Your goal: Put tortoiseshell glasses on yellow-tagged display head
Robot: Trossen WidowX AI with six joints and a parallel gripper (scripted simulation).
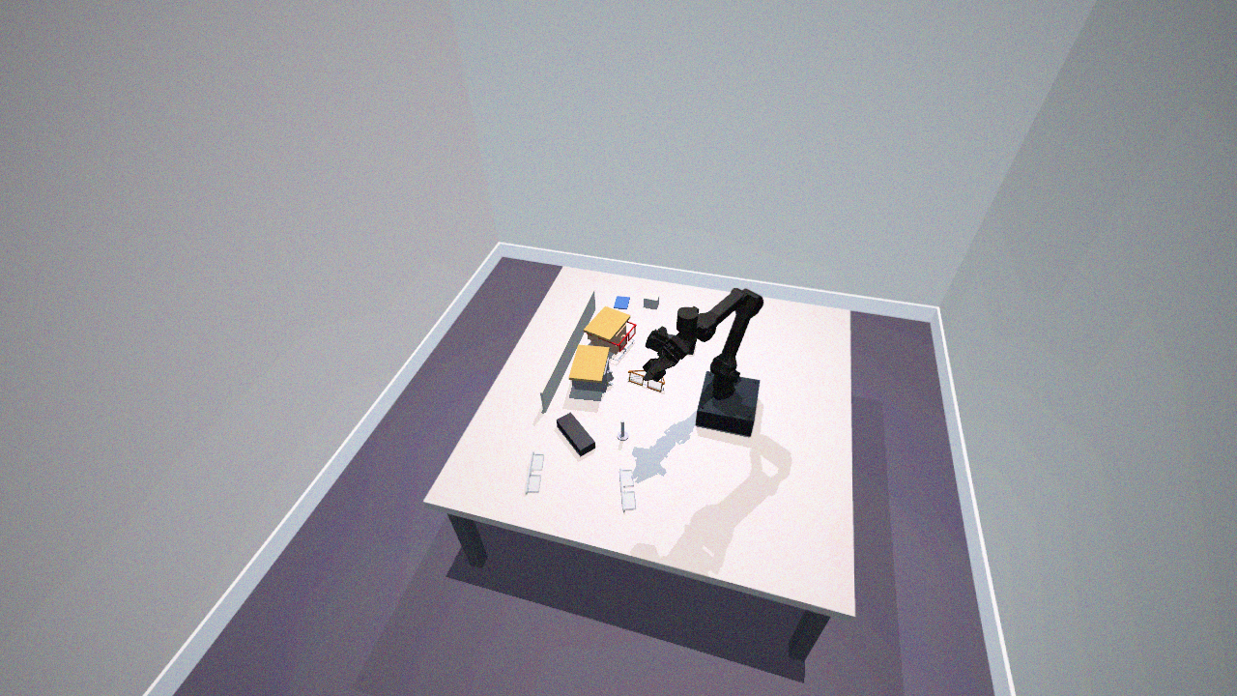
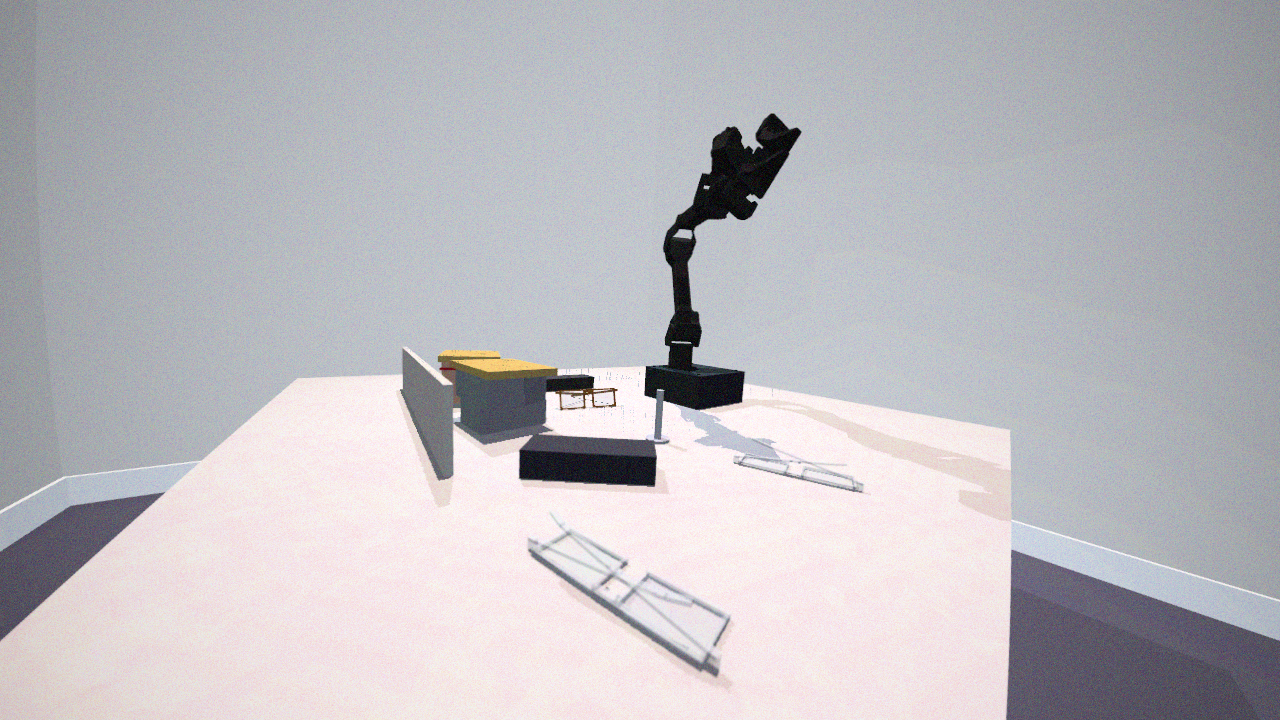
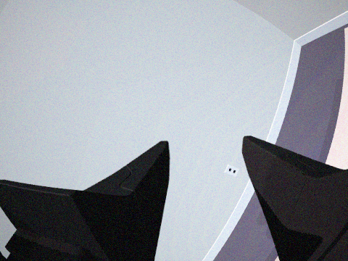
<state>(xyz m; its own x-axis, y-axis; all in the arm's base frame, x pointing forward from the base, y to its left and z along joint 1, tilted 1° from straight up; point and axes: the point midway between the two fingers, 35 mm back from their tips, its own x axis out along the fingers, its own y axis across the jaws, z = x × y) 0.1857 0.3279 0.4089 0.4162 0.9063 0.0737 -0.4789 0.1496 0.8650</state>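
Well, in the top view the tortoiseshell glasses (image 1: 647, 379) lie flat on the table (image 1: 778, 519), just beside the robot's black base (image 1: 728, 405), between the base and two yellow-topped blocks (image 1: 590, 363) that I take to be the display heads. The block farther from the base seems to have a red frame on it already. I cannot tell which block has the yellow tag. The claw (image 1: 654, 363) looks like it sits over the glasses here, but that is a trick of looking from above.

From the exterior view, the claw (image 2: 776, 132) is high above the base (image 2: 694, 386) and points up and away. The glasses (image 2: 586, 396) are on the table near the base, not touched.

In the wrist view, the claw (image 3: 205, 150) is about half open, and only the wall and floor edge show between its fingers. It holds nothing.

So the step in hand looks like reaching for the glasses. To do it well, the arm should turn the claw to face down, come low beside the base, and open wider first. It should pinch the glasses at the middle bridge so they hang level. It should go slowly and stay away from the block with the red frame.
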